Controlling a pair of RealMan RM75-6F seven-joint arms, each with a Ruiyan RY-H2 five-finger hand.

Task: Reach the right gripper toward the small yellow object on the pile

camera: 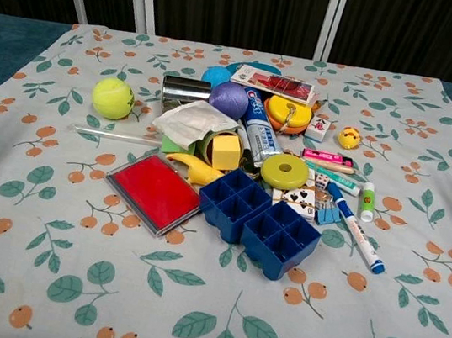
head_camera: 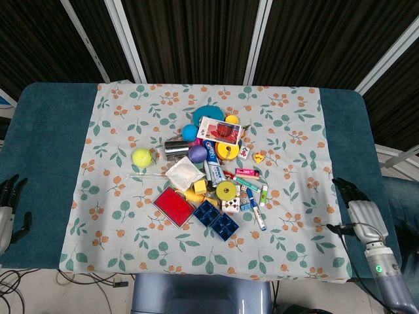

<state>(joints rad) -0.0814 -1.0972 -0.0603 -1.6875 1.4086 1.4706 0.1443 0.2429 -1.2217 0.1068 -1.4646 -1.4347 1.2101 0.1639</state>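
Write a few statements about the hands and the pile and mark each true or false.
1. The right hand holds nothing. True.
2. The tennis ball lies on top of the blue tray. False: it sits apart on the cloth, left of the pile.
3. The yellow cube rests in the pile. True.
4. The left hand touches the red pad. False: it rests at the table's left edge, far from it.
5. The marker stands upright. False: it lies flat.
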